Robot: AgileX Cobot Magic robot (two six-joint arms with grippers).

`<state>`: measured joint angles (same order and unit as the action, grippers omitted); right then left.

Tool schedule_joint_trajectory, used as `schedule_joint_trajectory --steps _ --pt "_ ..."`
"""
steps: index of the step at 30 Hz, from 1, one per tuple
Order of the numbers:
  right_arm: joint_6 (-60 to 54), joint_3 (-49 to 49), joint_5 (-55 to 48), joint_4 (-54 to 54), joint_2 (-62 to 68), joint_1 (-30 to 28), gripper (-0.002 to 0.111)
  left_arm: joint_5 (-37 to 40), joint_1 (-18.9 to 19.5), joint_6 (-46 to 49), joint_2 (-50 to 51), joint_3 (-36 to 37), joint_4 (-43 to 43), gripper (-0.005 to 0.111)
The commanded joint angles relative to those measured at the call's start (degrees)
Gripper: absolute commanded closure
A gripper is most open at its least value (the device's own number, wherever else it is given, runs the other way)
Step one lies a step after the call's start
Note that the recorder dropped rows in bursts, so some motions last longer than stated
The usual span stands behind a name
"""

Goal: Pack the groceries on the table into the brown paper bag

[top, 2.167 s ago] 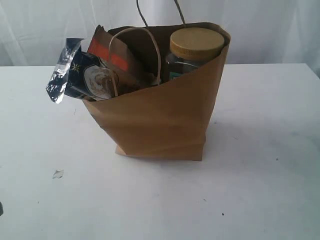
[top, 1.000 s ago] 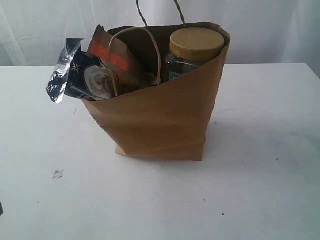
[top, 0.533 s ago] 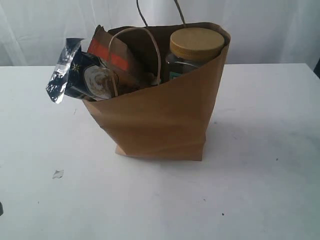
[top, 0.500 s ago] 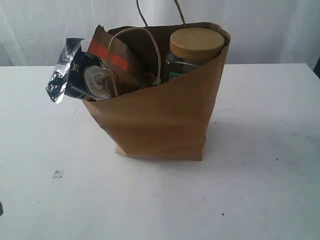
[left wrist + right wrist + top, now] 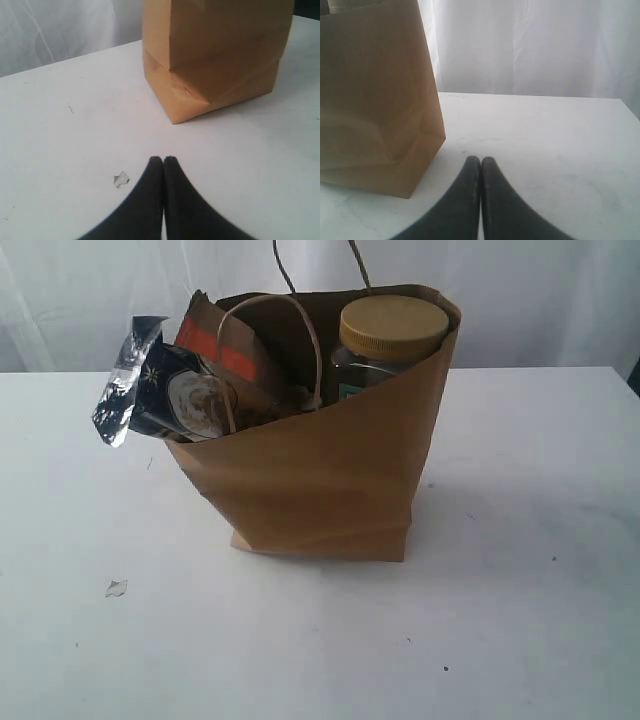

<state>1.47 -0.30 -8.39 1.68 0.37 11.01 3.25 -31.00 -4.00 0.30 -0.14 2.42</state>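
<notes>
Neither arm showed in the exterior view. The wrist views showed each one held low over the table (image 5: pixel 520 620), pointed level towards the back of the table on opposite sides of the bag. Both were clear of it, with bare tabletop between fingertips and paper.

The bag stood upright near the middle of the table, its kraft paper creased and its front wall folded slantwise, so that the rim ran lower on the left than on the right. One looped handle (image 5: pixel 300 315) arched over the opening; the other rose behind and out of the top of the picture. A tan-lidded jar (image 5: pixel 392 340) stood inside at the right, with its lid level with the rim. A brown pouch (image 5: pixel 225 345) with an orange-red panel leaned out at the left. In front of it a dark blue packet (image 5: pixel 165 390) with a silvery end hung over the lower edge. A small pale scrap (image 5: pixel 116 588) lay on the table well to the left of the bag's base.

The left gripper (image 5: pixel 163 159) was clenched, its two black fingers pressed tip to tip and grasping nothing. The scrap showed just beside its tips, and the nearest corner of the bag was ahead of it. The right gripper (image 5: pixel 480 159) was likewise closed tight and empty, near the bag's side but apart from it. Neither one touched the tabletop.
</notes>
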Motion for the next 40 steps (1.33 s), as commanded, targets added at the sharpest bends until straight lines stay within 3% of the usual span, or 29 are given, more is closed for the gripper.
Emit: schedule_joint_trajectory --steps 1,8,40 --pt "0.2 0.3 0.4 0.2 -0.4 -0.3 0.108 -0.1 3.6 0.0 -0.3 0.1 -0.4 0.107" --pt "0.2 0.3 0.4 0.2 -0.4 -0.3 0.108 -0.1 6.4 0.0 -0.3 0.1 -0.4 0.107" --pt "0.2 0.3 0.4 0.5 -0.4 -0.3 0.108 -0.1 6.4 0.0 -0.3 0.1 -0.4 0.107"
